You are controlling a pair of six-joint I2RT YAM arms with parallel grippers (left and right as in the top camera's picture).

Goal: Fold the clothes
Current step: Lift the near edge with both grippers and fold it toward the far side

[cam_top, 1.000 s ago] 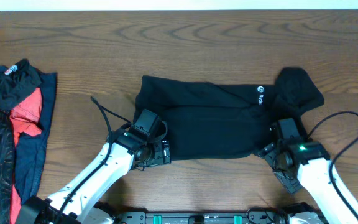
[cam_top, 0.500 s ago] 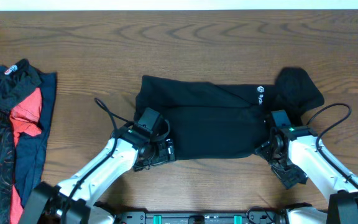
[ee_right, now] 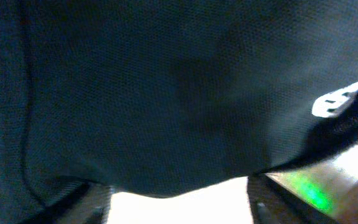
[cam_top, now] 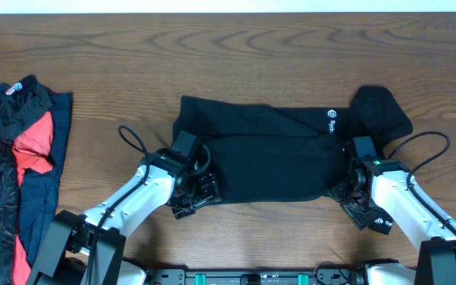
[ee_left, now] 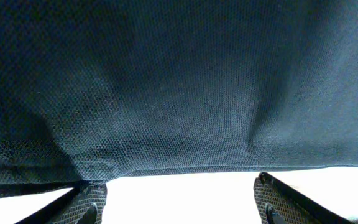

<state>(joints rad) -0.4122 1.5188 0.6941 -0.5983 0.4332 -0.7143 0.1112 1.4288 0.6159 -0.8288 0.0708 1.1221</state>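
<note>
At the near corners of the black shirt (cam_top: 271,162), left gripper (cam_top: 202,190) and right gripper (cam_top: 345,190) stand parted, well placed to pinch soft, limp cloth.

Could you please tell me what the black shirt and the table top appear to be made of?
Black shirt: likely a fine knit fabric, matte; the left wrist view shows a small regular mesh texture, and it lies in soft folds. Table: dark wood or a wood-look laminate, slight sheen; flowing grain lines show, but not which.
</note>
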